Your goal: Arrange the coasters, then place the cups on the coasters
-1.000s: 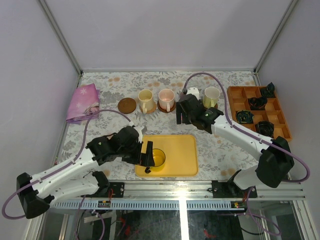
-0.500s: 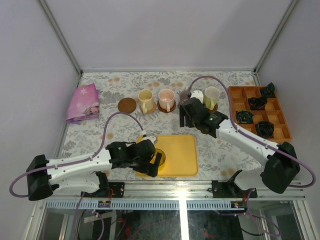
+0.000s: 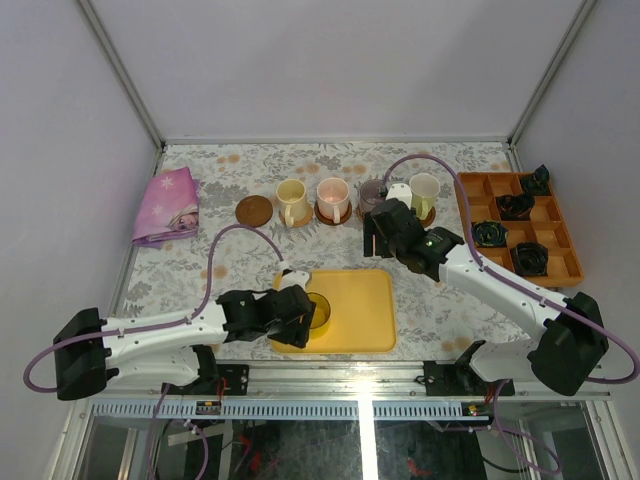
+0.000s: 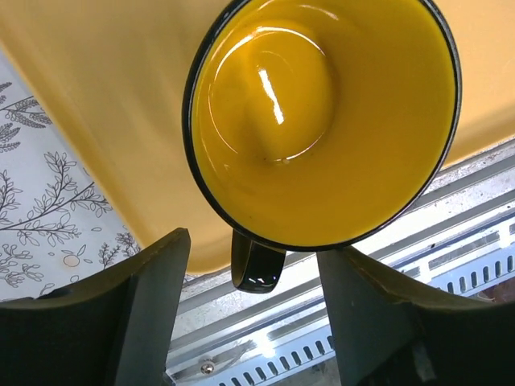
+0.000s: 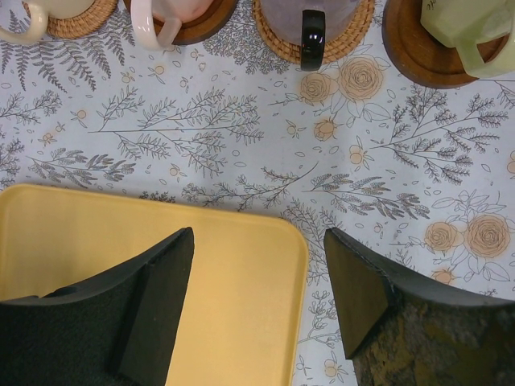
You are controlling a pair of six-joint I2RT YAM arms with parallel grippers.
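Observation:
A yellow cup (image 3: 318, 310) with a black rim stands at the left end of the yellow tray (image 3: 365, 312). My left gripper (image 4: 251, 253) is open, one finger on each side of the cup's black handle (image 4: 256, 267), with a gap on both sides. At the back, a cream cup (image 3: 291, 200), a pink cup (image 3: 332, 198), a grey-purple cup (image 3: 372, 192) and a pale green cup (image 3: 424, 190) each sit on a coaster. One dark coaster (image 3: 254, 210) lies bare to their left. My right gripper (image 5: 258, 236) hangs open and empty over the tray's far right corner.
An orange compartment tray (image 3: 520, 228) with small black objects stands at the back right. A folded pink cloth (image 3: 168, 205) lies at the back left. The table's metal front rail (image 4: 338, 273) runs just beyond the yellow cup's handle.
My left gripper has come down by the yellow cup and its jaws have narrowed around the handle. My right gripper has drawn back a little from the row of cups.

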